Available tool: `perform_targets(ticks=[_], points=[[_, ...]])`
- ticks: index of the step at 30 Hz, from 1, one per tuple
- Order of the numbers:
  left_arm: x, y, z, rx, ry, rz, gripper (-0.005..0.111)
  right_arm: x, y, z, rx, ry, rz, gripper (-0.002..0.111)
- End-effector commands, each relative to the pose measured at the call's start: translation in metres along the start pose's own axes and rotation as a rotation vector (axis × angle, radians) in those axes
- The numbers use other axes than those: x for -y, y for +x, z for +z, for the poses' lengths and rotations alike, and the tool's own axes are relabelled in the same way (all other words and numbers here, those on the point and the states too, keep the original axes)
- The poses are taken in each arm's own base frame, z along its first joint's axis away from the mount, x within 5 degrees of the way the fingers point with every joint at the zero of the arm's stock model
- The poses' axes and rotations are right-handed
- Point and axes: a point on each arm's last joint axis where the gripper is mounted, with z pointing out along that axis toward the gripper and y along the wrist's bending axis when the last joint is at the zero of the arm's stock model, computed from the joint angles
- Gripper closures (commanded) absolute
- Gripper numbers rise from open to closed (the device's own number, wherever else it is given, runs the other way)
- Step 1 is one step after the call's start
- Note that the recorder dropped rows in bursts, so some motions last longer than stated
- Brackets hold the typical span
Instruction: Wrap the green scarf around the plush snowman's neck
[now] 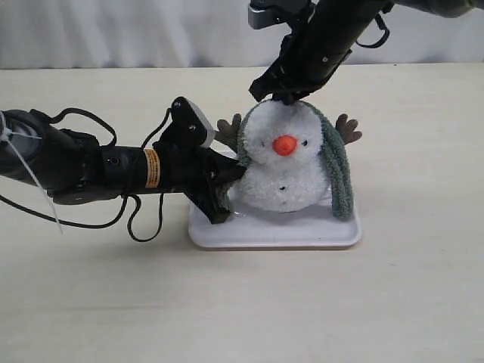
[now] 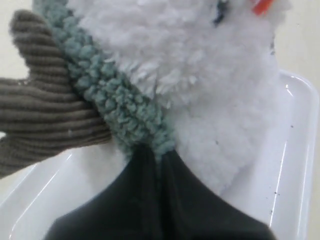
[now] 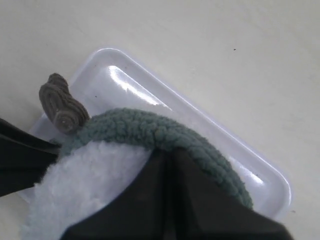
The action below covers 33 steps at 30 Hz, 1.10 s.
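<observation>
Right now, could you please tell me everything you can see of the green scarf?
The green scarf is a narrow strip of dull grey-green, nubbly knit. It arches over the head of the plush snowman, not around its neck. The right hand pinches it at the crown; the left hand pinches one end beside the body. The other end hangs free toward the white tray.

The exterior camera stands high on the near side and looks down across the worktop [image 1: 242,302] toward its far edge, at middle range. The left wrist camera sits very close, just left of the snowman [image 2: 210,90]. The right wrist camera looks steeply down from just above it. All three views share the snowman, scarf [image 3: 150,130] and tray [image 3: 200,115].
</observation>
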Motion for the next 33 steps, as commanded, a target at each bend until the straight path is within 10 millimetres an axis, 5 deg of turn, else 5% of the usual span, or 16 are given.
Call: perform_targets(ticks=[1, 4, 8, 13, 24, 33], points=[[-0.001, 0.000, 0.001, -0.005, -0.022, -0.044, 0.107, -0.003, -0.001, -0.022, 0.019, 0.018, -0.020, 0.104], [-0.001, 0.000, 0.001, -0.006, -0.026, -0.047, 0.107, -0.013, -0.007, -0.058, 0.083, -0.030, -0.010, 0.104], [-0.007, -0.003, 0.003, -0.044, -0.048, -0.086, 0.107, -0.022, 0.001, -0.077, 0.033, -0.093, -0.031, 0.104], [-0.005, -0.008, 0.002, -0.025, -0.017, -0.084, 0.107, -0.017, 0.003, -0.067, -0.005, -0.051, -0.020, 0.104], [-0.007, -0.057, -0.025, 0.089, -0.056, -0.052, 0.107, -0.017, 0.007, -0.050, -0.048, -0.086, -0.026, 0.104], [-0.016, -0.039, -0.006, 0.007, -0.075, -0.119, 0.107, -0.018, 0.015, -0.047, -0.074, -0.094, -0.053, 0.104]])
